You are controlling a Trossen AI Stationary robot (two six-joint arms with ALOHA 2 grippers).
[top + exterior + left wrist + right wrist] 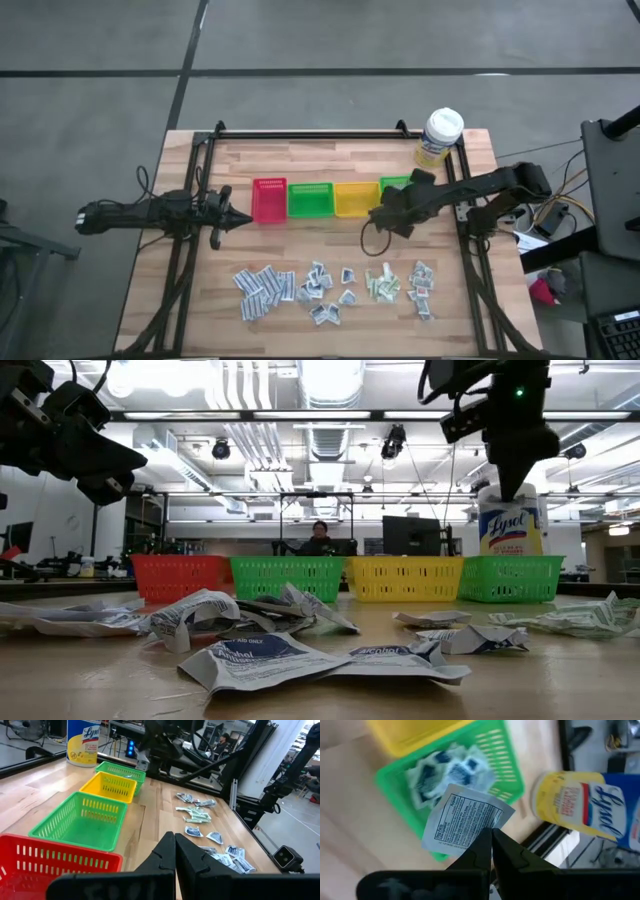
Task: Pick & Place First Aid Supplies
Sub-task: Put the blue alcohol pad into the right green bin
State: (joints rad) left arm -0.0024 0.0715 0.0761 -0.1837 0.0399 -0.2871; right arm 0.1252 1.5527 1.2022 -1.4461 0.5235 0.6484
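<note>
The right gripper (491,837) pinches a white printed packet (465,822) by its edge, holding it above the far green basket (395,772), where several white-blue packets (447,772) lie. The other packets (335,285) sit scattered along the table's near side. The left gripper (175,850), fingers pressed together and empty, hovers beside the red basket (269,199).

Both arms are matte black, built of chunky jointed segments. The left arm (150,212) tapers to a pointed gripper (243,217). The right arm (470,190) trails a thin black cable loop and shows a small green light. Both arms' fingers (172,857) are dark, angular wedges.
</note>
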